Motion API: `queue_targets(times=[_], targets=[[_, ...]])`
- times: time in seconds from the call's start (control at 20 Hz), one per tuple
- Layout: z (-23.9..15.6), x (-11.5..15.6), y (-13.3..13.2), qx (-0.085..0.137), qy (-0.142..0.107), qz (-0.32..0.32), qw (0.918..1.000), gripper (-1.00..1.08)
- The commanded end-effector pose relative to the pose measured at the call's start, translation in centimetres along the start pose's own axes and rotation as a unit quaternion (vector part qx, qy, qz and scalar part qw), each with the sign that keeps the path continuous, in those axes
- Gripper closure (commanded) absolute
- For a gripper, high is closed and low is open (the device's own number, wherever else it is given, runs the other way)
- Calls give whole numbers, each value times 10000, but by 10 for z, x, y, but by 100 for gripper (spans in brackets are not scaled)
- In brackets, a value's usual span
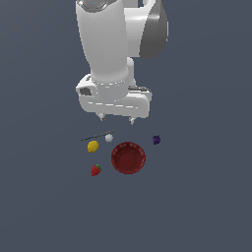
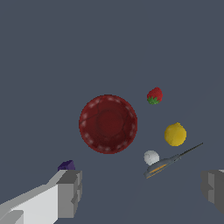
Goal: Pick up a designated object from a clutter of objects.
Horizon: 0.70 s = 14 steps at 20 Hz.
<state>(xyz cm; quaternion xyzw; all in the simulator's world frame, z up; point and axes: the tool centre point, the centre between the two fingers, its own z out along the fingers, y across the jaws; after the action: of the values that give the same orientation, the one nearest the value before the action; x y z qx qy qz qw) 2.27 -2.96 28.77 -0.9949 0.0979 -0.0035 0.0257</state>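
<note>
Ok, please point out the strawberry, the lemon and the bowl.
strawberry [image 1: 96, 170], exterior view, on its red body
lemon [image 1: 93, 146], exterior view, on its middle
bowl [image 2: 89, 105], wrist view, on its rim

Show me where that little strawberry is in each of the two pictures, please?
Exterior view: the strawberry lies low in the group, toward the exterior view's left of the dark-red bowl and just below the lemon.
Wrist view: the strawberry lies a little apart from the bowl, with the lemon close by.
Shared landmark: the bowl, the largest thing in both pictures.
</note>
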Motion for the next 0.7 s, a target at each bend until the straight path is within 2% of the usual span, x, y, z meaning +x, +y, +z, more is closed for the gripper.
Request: queue_targets(times=[0.0,0.3,0.45,0.65], targets=[[13,9,5,27,-15,343,9994,-92],[54,35,21,64,-45,1375,9905,-92],[76,47,31,58,-52,1905,9817,-92],[107,61,45,26,-48,2600,9656,-92]])
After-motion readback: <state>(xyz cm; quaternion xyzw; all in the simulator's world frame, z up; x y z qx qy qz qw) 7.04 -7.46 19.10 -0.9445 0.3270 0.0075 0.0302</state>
